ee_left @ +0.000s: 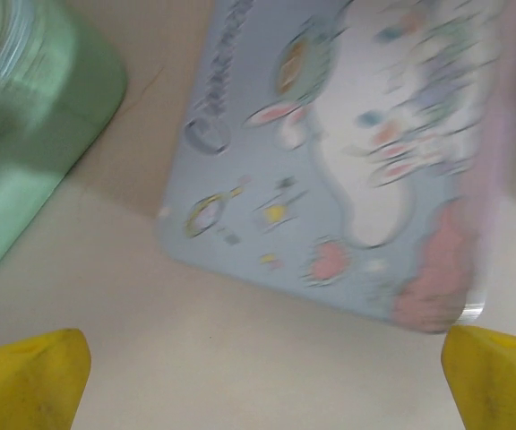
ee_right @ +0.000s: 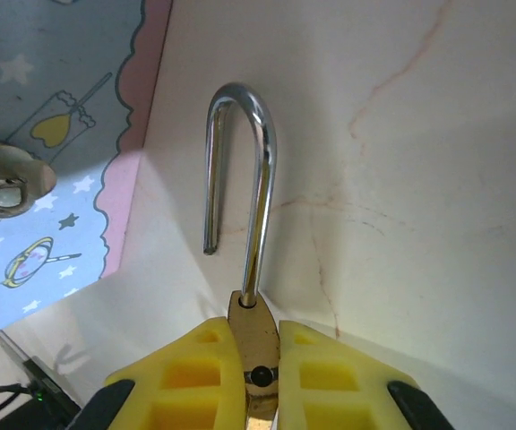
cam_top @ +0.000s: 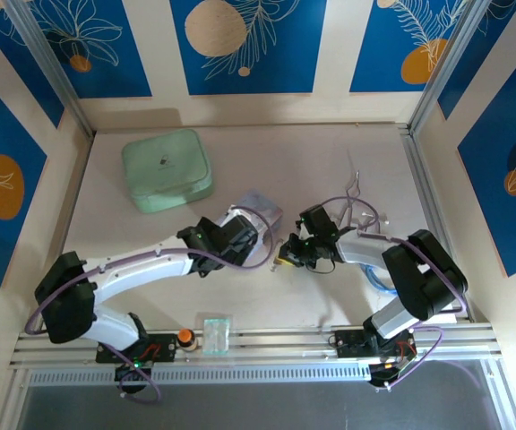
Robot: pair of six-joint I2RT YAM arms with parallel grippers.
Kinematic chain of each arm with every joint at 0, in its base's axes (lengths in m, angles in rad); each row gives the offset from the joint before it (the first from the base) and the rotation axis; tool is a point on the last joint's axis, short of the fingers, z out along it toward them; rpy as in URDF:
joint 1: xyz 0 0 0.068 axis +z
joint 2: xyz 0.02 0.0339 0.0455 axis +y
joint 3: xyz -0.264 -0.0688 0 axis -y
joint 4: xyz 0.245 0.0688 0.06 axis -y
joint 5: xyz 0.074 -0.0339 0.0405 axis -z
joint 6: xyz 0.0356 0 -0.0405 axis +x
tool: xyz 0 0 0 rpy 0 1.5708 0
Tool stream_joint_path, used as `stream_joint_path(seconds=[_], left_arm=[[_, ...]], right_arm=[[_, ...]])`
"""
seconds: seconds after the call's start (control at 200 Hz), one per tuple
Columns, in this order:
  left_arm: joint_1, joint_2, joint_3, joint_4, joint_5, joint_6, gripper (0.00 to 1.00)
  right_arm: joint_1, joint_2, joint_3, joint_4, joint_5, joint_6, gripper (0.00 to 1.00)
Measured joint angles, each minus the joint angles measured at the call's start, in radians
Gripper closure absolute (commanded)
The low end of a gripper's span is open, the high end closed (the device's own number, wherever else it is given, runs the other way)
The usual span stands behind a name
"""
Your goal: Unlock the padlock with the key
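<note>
Item: padlock (ee_right: pixel 256 242), brass body with a silver hoop, held in the right gripper (ee_right: pixel 254 358). The yellow fingers are pressed together on the two flat sides of the body. Long axis: it runs straight out from the fingers, body at the fingertips and hoop pointing away. From above that is toward the left, where the left gripper (cam_top: pixel 256 236) stands just beside it. Hoop: the long leg is seated in the body, while the short leg ends in the air, apart from the body. Judged on that, the lock looks already sprung open. Nearer arm: the right, which has the padlock in hand; the left is the free one. Left gripper (ee_left: pixel 258 381): fingers spread to the full, one at each lower corner of its wrist view, holding and touching nothing. Bare table lies between them and a pale blue cartoon tin (ee_left: pixel 330 161) lies just ahead. The tin's pink edge also sits close to the left of the hoop. A round metal fitting (ee_right: pixel 3 179) sits on the tin; what it is cannot be told. Key: too small to place with any certainty. Also present: a green box (cam_top: pixel 167 170), far left, well apart.
</note>
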Motion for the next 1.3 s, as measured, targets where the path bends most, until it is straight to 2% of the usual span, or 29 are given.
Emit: stream_joint_path(seconds=[0.095, 0.24, 0.355, 0.48, 0.665, 0.915, 1.096, 1.251, 1.301], left_arm=[[-0.031, 0.042, 0.034, 0.027, 0.005, -0.011, 0.0], [-0.033, 0.166, 0.07, 0.044, 0.003, -0.015, 0.0], [-0.033, 0.255, 0.1, 0.003, -0.023, -0.029, 0.0], [-0.032, 0.276, 0.098, -0.05, -0.061, -0.073, 0.0], [0.0, 0.232, 0.028, -0.058, -0.078, -0.132, 0.0], [0.149, 0.158, -0.058, -0.041, -0.07, -0.134, 0.0], [0.237, 0.078, -0.097, -0.015, -0.058, -0.111, 0.0], [0.256, 0.008, -0.133, 0.002, -0.032, -0.106, 0.0], [0.256, -0.014, -0.145, 0.005, -0.021, -0.107, 0.0]], right_arm=[[-0.014, 0.001, 0.019, -0.061, -0.002, -0.038, 0.88], [-0.041, 0.005, 0.048, -0.146, -0.005, -0.096, 0.84], [-0.047, 0.031, 0.092, -0.218, -0.007, -0.141, 0.82], [-0.048, 0.051, 0.132, -0.284, 0.008, -0.182, 0.79], [-0.045, 0.065, 0.175, -0.379, 0.074, -0.225, 0.72], [-0.028, 0.087, 0.223, -0.445, 0.125, -0.261, 0.52], [-0.026, 0.087, 0.233, -0.455, 0.129, -0.275, 0.43], [-0.025, 0.087, 0.24, -0.467, 0.149, -0.279, 0.4], [-0.021, 0.086, 0.241, -0.469, 0.156, -0.283, 0.35]])
